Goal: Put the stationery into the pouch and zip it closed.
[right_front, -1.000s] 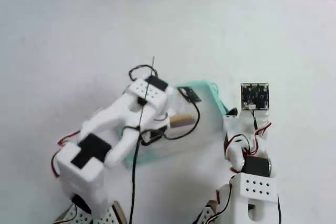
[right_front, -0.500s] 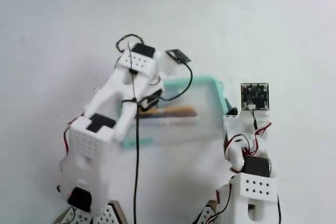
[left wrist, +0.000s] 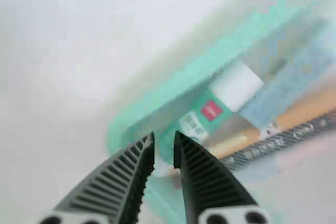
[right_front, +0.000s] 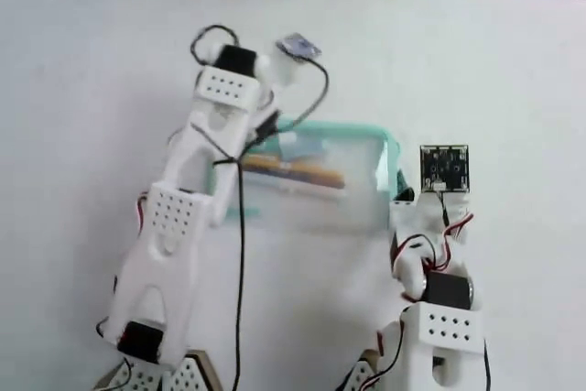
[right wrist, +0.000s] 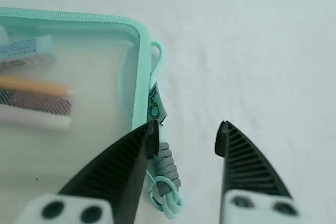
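High view: your pouch (right_front: 341, 131) lies near the middle of the white table (right_front: 92, 61), its long axis running side to side across the table, with the right end slightly nearer the arms. Through its clear face you see an orange pencil (right_front: 295, 169) and the other stationery lying lengthwise, parallel to that axis.

Your left gripper (left wrist: 164, 149) sits at the pouch's far left corner, its arm stretched up from the near edge of the table. In the left wrist view its jaws are pinched to a thin slit right at the teal rim. You cannot tell whether anything is caught between them. Just past the tips, a green glue stick with a white cap lies inside the pouch beside the pencil and a dark mesh-patterned pen (left wrist: 283, 141).

Your right gripper (right wrist: 186, 132) hangs spread wide at the pouch's right end, holding nothing. One jaw is over the teal rim, just beside the small tag (right wrist: 154, 104). The other is over bare table. A grey-and-teal cord (right wrist: 164, 179) trails from that rim, close against the first jaw.
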